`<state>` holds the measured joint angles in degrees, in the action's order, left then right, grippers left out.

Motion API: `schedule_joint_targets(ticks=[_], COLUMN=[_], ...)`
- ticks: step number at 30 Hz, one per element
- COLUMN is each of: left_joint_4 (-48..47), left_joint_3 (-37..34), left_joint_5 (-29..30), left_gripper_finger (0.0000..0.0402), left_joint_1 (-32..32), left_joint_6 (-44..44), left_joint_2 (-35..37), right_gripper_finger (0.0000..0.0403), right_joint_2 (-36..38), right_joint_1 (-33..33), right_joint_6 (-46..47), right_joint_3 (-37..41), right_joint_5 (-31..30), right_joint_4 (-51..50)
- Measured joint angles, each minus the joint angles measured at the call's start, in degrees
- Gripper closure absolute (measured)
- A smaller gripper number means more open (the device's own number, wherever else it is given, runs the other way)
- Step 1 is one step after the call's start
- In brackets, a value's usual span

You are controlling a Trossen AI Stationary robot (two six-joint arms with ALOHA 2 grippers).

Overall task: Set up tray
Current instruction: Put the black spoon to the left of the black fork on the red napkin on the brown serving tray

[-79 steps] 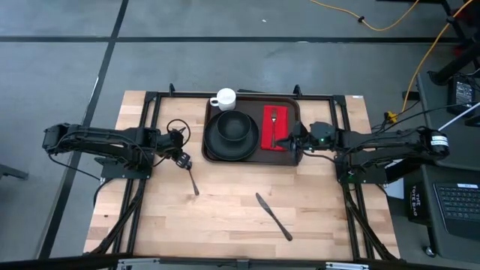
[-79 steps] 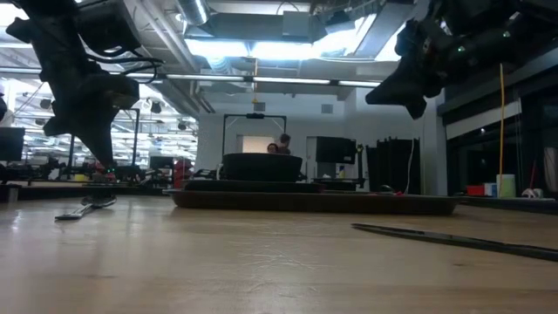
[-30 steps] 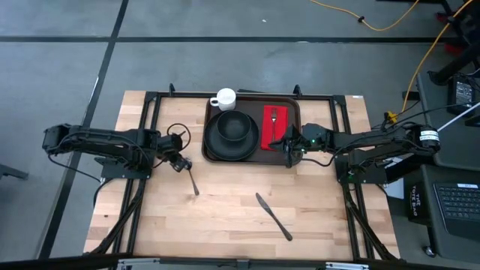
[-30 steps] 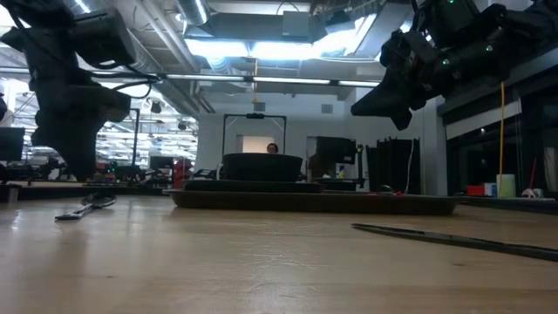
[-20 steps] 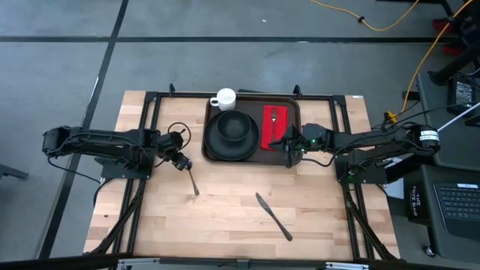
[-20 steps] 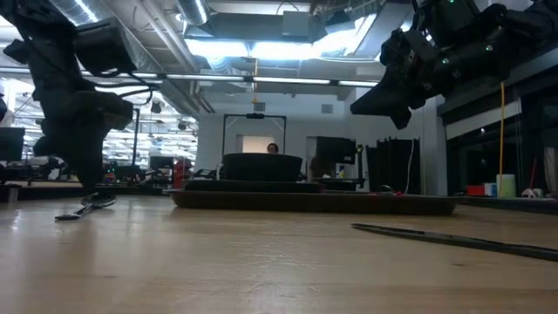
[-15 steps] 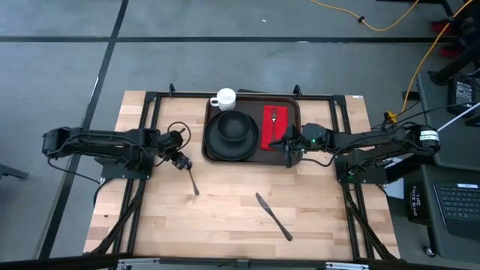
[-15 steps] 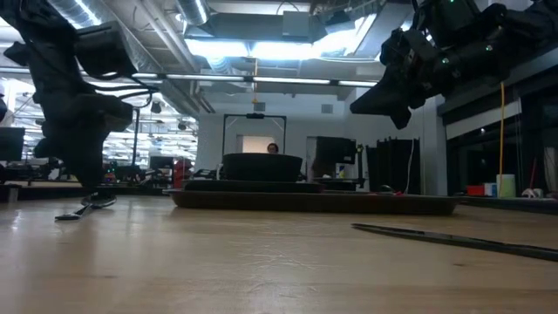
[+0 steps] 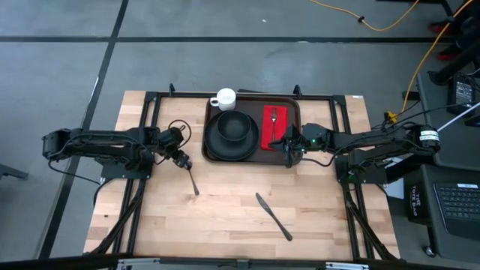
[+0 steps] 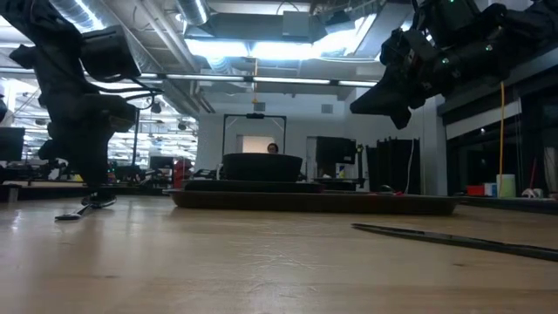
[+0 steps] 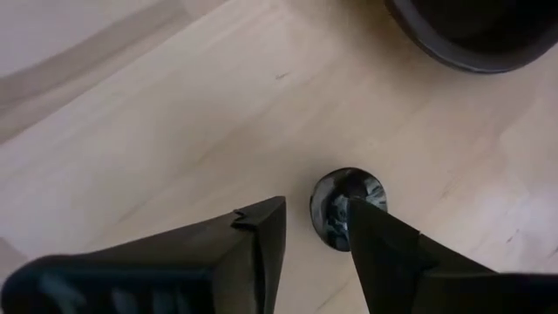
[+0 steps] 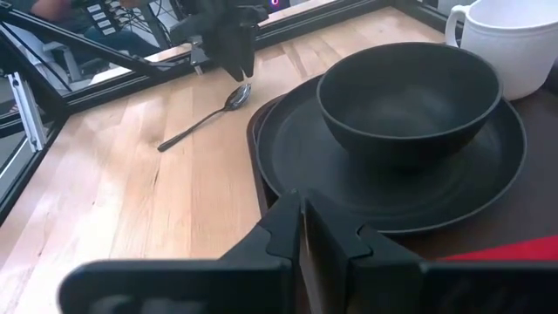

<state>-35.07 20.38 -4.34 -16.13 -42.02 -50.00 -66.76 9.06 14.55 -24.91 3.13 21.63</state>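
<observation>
Spoon (image 11: 342, 209) pickup in hand: my left end effector (image 11: 316, 228) low over bowl end, fingers apart; tray (image 9: 294, 105) at tabletop far edge; right end effector (image 9: 288, 150) closed, empty, over tray; next: close, lift

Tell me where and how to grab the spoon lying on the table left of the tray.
Take the spoon near its bowl end, coming straight down from above. It lies flat on the wood, so only a top-down pinch across its narrow width gets both fingers beside it. The left hand hangs just over the bowl with fingers apart, and that end points toward the tray, so it is probably the nearest place to grip.
</observation>
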Motion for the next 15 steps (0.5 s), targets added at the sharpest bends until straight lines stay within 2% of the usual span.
schedule_joint_targets(ticks=[15], left_joint_4=[3.5], left_joint_3=[0.0], left_joint_5=[-2.5], left_gripper_finger=[0.0288], left_joint_1=[-0.1], left_joint_6=[2.0], left_joint_2=[-5.9], right_gripper_finger=[0.0377], right_joint_2=[0.0], right_joint_1=[0.0], right_joint_6=[0.0], right_joint_3=[0.0], right_joint_5=[0.0], right_joint_4=[0.0])
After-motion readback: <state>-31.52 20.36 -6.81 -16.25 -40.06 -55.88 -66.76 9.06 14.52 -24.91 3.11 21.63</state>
